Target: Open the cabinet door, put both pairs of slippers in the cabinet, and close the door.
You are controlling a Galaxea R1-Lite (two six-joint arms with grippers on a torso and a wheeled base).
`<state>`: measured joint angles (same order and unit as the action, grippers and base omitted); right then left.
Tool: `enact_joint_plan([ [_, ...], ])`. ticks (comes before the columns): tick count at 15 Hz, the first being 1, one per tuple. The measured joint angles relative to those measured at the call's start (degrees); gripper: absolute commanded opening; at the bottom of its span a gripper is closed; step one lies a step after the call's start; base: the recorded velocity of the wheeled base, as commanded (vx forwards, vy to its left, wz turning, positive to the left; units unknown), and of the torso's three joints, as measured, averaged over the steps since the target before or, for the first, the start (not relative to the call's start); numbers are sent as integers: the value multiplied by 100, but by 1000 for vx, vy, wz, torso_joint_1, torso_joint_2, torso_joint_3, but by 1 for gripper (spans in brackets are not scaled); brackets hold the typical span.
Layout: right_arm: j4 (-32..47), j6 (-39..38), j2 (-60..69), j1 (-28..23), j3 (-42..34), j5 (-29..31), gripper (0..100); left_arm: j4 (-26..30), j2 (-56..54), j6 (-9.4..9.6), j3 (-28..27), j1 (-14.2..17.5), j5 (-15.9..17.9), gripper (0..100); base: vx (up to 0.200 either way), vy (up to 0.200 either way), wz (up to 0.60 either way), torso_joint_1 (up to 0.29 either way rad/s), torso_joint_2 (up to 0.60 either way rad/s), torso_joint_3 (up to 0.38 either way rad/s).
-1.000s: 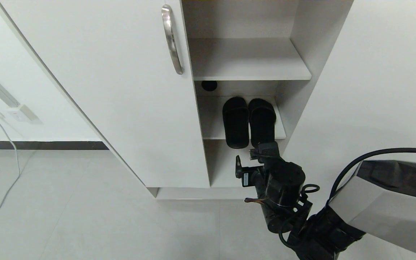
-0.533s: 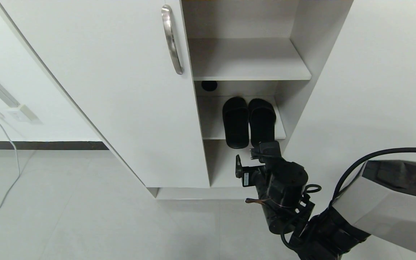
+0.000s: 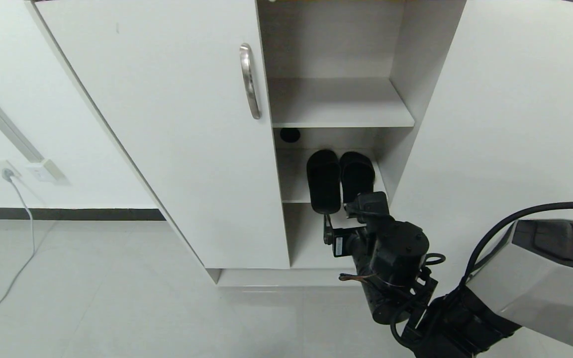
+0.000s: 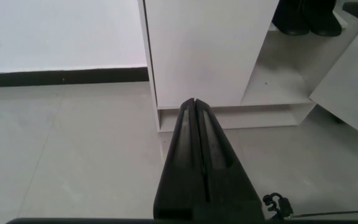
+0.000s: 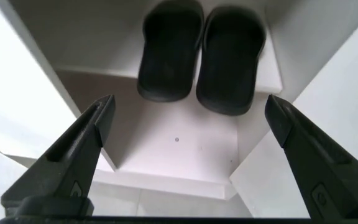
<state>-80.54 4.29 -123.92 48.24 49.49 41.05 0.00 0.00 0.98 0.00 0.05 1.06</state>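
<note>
A pair of slippers (image 3: 324, 181) lay on the cabinet's middle shelf (image 3: 290, 174), stowed as the task required. At their six o'clock the right end effector (image 5: 190, 106) hung released, empty. The left end effector (image 4: 194, 102) was clenched, idle above the floor (image 4: 73, 143).

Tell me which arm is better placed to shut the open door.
Probably right: the open right hand hangs before the slippers, beside the door; the shut left hand is low over the floor, farther off.
</note>
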Motion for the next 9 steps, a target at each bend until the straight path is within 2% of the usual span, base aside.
enact_joint_plan([
  [5, 13, 22, 43, 16, -11, 0, 100, 0, 0, 37, 0, 2, 0, 0, 0, 0, 0, 1, 3, 202],
  [9, 10, 71, 62, 5, -41, -32, 100, 0, 0, 39, 0, 0, -6, 0, 0, 0, 0, 0, 1, 45],
])
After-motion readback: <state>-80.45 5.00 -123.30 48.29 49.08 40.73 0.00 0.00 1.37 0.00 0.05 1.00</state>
